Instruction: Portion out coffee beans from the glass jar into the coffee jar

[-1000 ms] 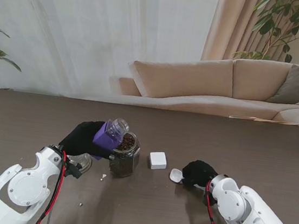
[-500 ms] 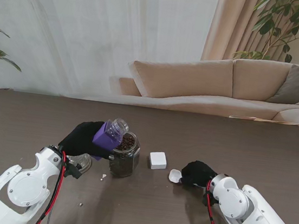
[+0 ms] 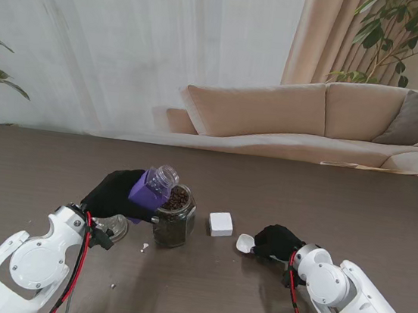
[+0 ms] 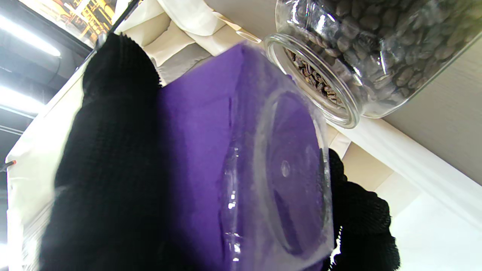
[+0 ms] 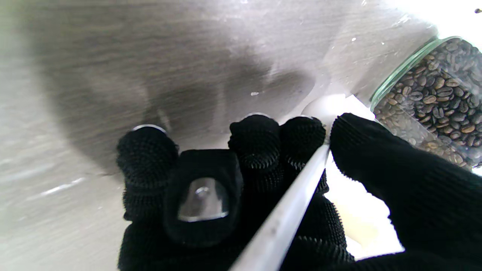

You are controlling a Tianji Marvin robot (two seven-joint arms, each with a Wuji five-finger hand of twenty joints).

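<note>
The left hand (image 3: 117,193), gloved in black, was wrapped around a small clear bottle with a purple label, the coffee jar (image 3: 153,186), holding it tilted off the desk (image 3: 355,205) with its open mouth pointing away from the hand and up toward the glass jar. In the left wrist view the gloved fingers (image 4: 113,158) pressed against the purple label while the coffee jar's (image 4: 263,169) clear base faced the camera. Just beyond the hand's fingertips stood the glass jar (image 3: 174,219), upright on the desk and open, filled nearly to its rim with coffee beans (image 3: 179,198); the coffee jar's neck sat right beside that rim, whether touching could not be told. Close by the left wrist, on the side toward me, lay a clear round object, perhaps a lid (image 3: 114,226), and a few pale crumbs (image 3: 144,247) dotted the desk near it.

The right hand (image 3: 278,241), also gloved, was closed on the handle of a white spoon (image 3: 245,243), thumb (image 5: 380,177) on one side of the handle (image 5: 290,218) and fingers (image 5: 260,146) on the other, the bowl resting low at the desk just past the fingertips. A small white box (image 3: 220,224) sat between that spoon and the glass jar (image 5: 429,101).
</note>
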